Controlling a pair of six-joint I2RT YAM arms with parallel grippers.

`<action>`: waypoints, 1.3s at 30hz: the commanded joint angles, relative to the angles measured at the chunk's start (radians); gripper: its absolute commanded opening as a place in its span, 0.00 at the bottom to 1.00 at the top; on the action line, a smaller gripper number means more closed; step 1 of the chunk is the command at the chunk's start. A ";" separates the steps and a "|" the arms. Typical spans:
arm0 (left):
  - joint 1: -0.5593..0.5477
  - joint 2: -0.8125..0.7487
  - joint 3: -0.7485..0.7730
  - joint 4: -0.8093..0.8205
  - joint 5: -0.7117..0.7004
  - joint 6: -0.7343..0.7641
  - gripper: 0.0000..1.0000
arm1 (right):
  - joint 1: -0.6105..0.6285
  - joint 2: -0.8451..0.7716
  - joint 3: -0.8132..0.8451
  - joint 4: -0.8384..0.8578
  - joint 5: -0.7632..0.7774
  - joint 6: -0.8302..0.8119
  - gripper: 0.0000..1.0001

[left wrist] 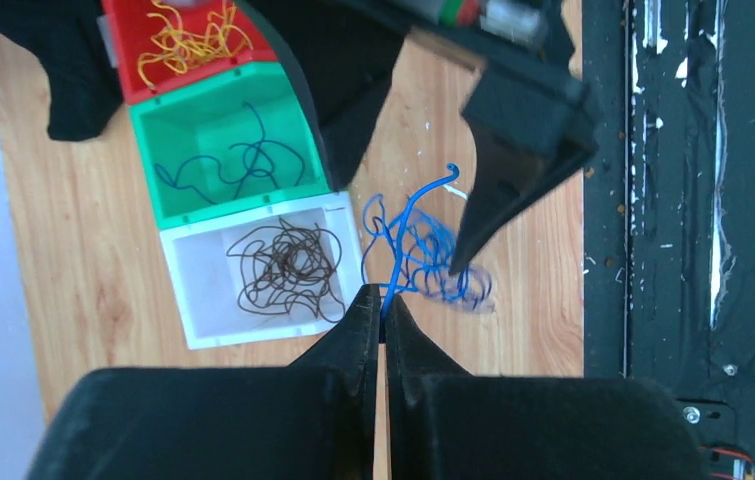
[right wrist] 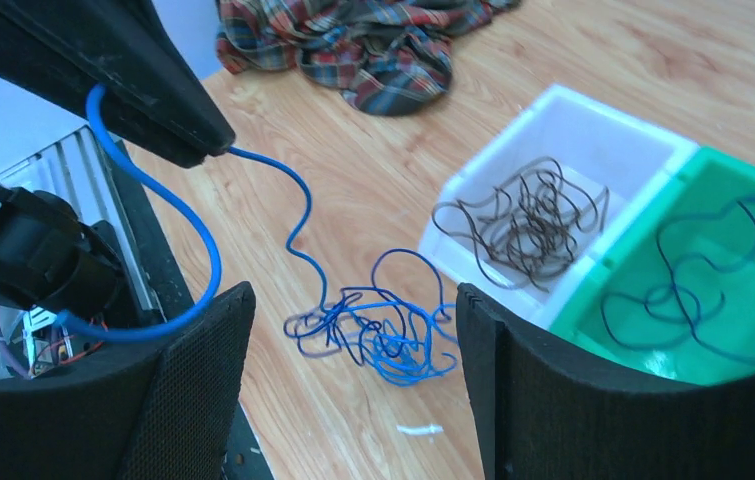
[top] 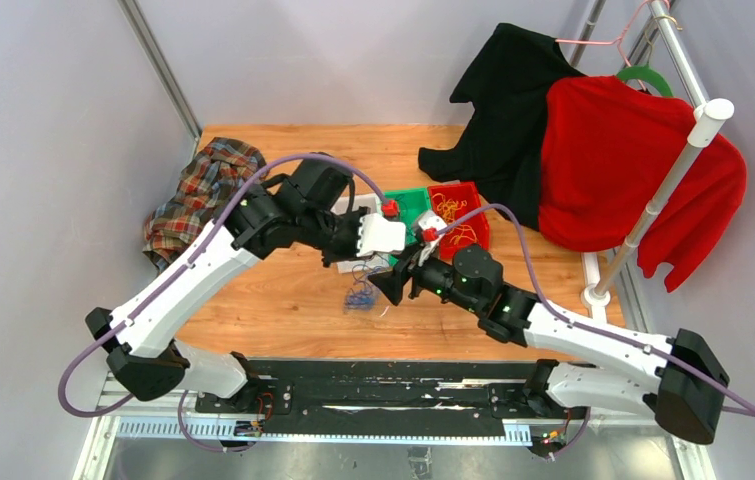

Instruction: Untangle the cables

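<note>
A clump of blue cables (left wrist: 433, 265) lies on the wooden table next to the white bin; it also shows in the right wrist view (right wrist: 388, 335) and the top view (top: 360, 296). My left gripper (left wrist: 384, 300) is shut on one blue cable (right wrist: 298, 215) that rises out of the clump; it hangs just above the clump in the top view (top: 353, 258). My right gripper (right wrist: 353, 300) is open and empty, its jaws on either side above the clump, and it shows in the top view (top: 391, 285). One of its fingers (left wrist: 513, 160) points down at the clump.
The white bin (left wrist: 203, 310) holds dark cables, the green bin (left wrist: 168, 110) a dark blue one, the red bin (left wrist: 138, 75) yellow-orange ones. A plaid cloth (top: 203, 190) lies far left. A black garment (top: 513, 120) and red sweater (top: 623, 170) hang on a rack at the right.
</note>
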 commanded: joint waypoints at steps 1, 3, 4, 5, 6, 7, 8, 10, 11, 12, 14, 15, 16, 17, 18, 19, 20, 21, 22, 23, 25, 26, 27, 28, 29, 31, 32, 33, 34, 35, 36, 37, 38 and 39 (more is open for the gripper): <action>-0.005 0.006 0.084 -0.065 0.025 -0.052 0.00 | 0.044 0.076 0.085 0.127 -0.021 -0.061 0.73; -0.005 0.005 0.112 -0.076 0.038 -0.061 0.00 | 0.047 0.118 0.110 0.160 -0.013 -0.059 0.73; -0.005 0.004 0.125 -0.080 0.042 -0.069 0.00 | 0.048 0.139 0.121 0.180 -0.012 -0.057 0.73; -0.005 0.003 0.140 -0.083 0.047 -0.075 0.00 | 0.048 0.161 0.135 0.205 -0.006 -0.049 0.72; -0.005 0.002 0.154 -0.085 0.051 -0.081 0.00 | 0.048 0.184 0.147 0.214 0.005 -0.043 0.70; -0.005 0.000 0.171 -0.092 0.057 -0.086 0.00 | 0.048 0.206 0.157 0.231 0.012 -0.037 0.68; -0.005 0.000 0.193 -0.099 0.063 -0.089 0.00 | 0.048 0.225 0.164 0.244 0.014 -0.029 0.65; -0.005 -0.001 0.247 -0.109 0.070 -0.100 0.00 | 0.048 0.262 0.166 0.272 0.016 -0.009 0.57; -0.005 -0.001 0.272 -0.111 0.071 -0.104 0.00 | 0.048 0.286 0.161 0.292 0.017 0.002 0.54; -0.005 -0.004 0.296 -0.112 0.072 -0.106 0.00 | 0.048 0.305 0.156 0.309 0.022 0.015 0.48; -0.005 -0.005 0.348 -0.112 0.065 -0.106 0.00 | 0.048 0.339 0.136 0.337 0.031 0.037 0.42; -0.006 -0.003 0.379 -0.112 0.055 -0.105 0.00 | 0.048 0.353 0.119 0.351 0.035 0.051 0.40; -0.006 0.000 0.412 -0.111 0.044 -0.103 0.00 | 0.048 0.363 0.096 0.369 0.040 0.068 0.38; -0.005 0.005 0.445 -0.112 0.029 -0.099 0.00 | 0.048 0.373 0.066 0.389 0.044 0.085 0.36; -0.005 0.008 0.478 -0.111 0.014 -0.093 0.00 | 0.048 0.380 0.039 0.407 0.050 0.097 0.35; -0.005 0.014 0.511 -0.110 -0.002 -0.086 0.00 | 0.048 0.388 0.013 0.417 0.060 0.113 0.35; -0.005 0.024 0.551 -0.110 -0.022 -0.084 0.00 | 0.049 0.395 -0.013 0.420 0.074 0.125 0.34; -0.005 0.039 0.605 -0.109 -0.042 -0.082 0.00 | 0.049 0.403 -0.039 0.434 0.087 0.128 0.34; -0.005 0.047 0.631 -0.109 -0.063 -0.077 0.00 | 0.051 0.405 -0.065 0.445 0.105 0.131 0.35; -0.005 0.066 0.691 -0.107 -0.083 -0.073 0.00 | 0.052 0.407 -0.091 0.454 0.124 0.140 0.36; -0.005 0.096 0.777 -0.095 -0.127 -0.067 0.00 | 0.055 0.404 -0.135 0.467 0.148 0.142 0.37; -0.005 0.107 0.811 -0.079 -0.157 -0.065 0.00 | 0.059 0.399 -0.151 0.463 0.164 0.143 0.37; -0.005 0.115 0.834 -0.050 -0.196 -0.058 0.00 | 0.064 0.397 -0.165 0.457 0.184 0.140 0.37; -0.005 0.118 0.848 -0.017 -0.227 -0.052 0.00 | 0.067 0.395 -0.182 0.451 0.197 0.137 0.37; -0.005 0.114 0.848 0.028 -0.257 -0.047 0.00 | 0.069 0.392 -0.194 0.446 0.209 0.136 0.37; -0.005 0.101 0.820 0.136 -0.328 -0.044 0.00 | 0.074 0.384 -0.221 0.442 0.230 0.143 0.37; -0.005 0.092 0.802 0.194 -0.361 -0.041 0.00 | 0.075 0.380 -0.234 0.439 0.242 0.150 0.37; -0.005 0.082 0.779 0.253 -0.385 -0.039 0.00 | 0.078 0.377 -0.245 0.438 0.251 0.159 0.37; -0.005 0.070 0.754 0.303 -0.399 -0.039 0.01 | 0.081 0.373 -0.256 0.435 0.261 0.170 0.38; -0.005 0.059 0.729 0.343 -0.398 -0.040 0.00 | 0.084 0.369 -0.266 0.433 0.269 0.178 0.38; -0.005 0.051 0.706 0.365 -0.385 -0.041 0.00 | 0.087 0.362 -0.276 0.429 0.281 0.186 0.38; -0.005 0.049 0.690 0.368 -0.370 -0.046 0.00 | 0.088 0.351 -0.287 0.427 0.291 0.193 0.38; -0.005 0.052 0.677 0.367 -0.359 -0.057 0.01 | 0.089 0.336 -0.298 0.424 0.297 0.199 0.38; -0.005 0.055 0.662 0.365 -0.352 -0.069 0.00 | 0.089 0.316 -0.304 0.411 0.310 0.205 0.38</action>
